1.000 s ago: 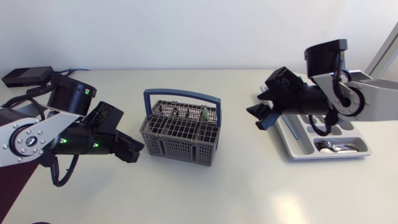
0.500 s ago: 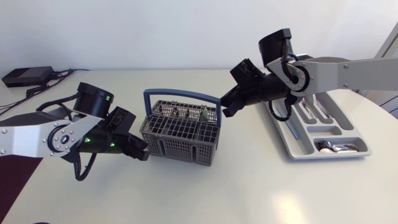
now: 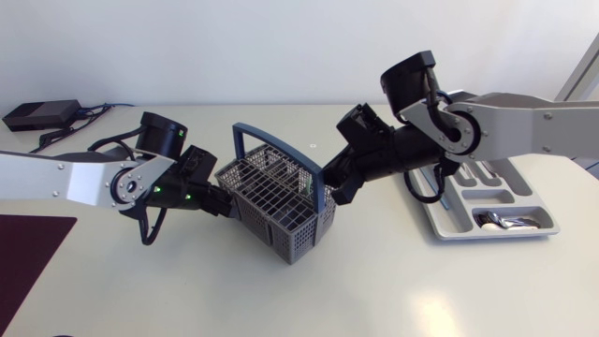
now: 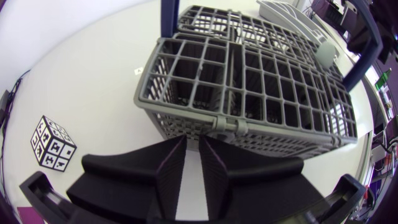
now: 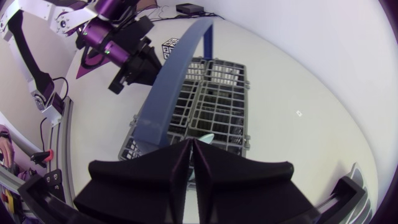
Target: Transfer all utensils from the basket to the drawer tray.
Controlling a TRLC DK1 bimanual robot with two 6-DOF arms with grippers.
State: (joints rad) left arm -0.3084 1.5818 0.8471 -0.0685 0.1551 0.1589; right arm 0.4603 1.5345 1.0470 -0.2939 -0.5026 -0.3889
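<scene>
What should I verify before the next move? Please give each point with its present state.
1. Basket square to table: not ok, it sits turned.
2. Left gripper steadying basket: cannot tell; it is at the basket's side.
3. Right gripper shut: ok.
4. Utensil held by right gripper: cannot tell; a pale tip shows just ahead.
5. Handle out of right gripper's way: not ok, it arches just ahead.
6. Tray has free compartments: ok; a spoon lies in one.

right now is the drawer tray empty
No, a shiny metal utensil lies in the wide end compartment of the drawer tray, as the head view shows.
</scene>
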